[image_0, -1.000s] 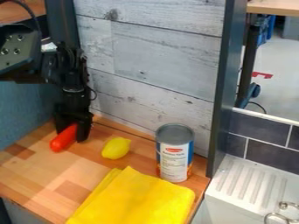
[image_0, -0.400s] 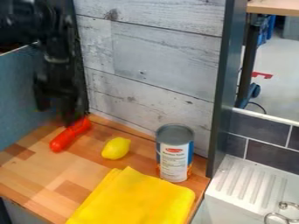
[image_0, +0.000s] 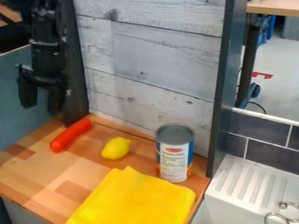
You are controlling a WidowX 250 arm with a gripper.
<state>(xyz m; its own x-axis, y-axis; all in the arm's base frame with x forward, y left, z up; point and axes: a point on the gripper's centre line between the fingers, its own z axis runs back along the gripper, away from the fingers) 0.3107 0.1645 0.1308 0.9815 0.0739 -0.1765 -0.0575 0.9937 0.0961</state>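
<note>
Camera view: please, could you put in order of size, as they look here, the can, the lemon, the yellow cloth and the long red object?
1. Yellow cloth
2. Can
3. Long red object and lemon: unsure; the red one looks longer but narrower.

A butcher-block wooden countertop [image_0: 35, 177], patched in lighter and darker brown, carries a red sausage-shaped item [image_0: 70, 135] lying at a slant on the left, a yellow lemon [image_0: 116, 148] beside it, an upright labelled tin can [image_0: 175, 153] farther right, and a folded yellow cloth [image_0: 134, 199] in front
</note>
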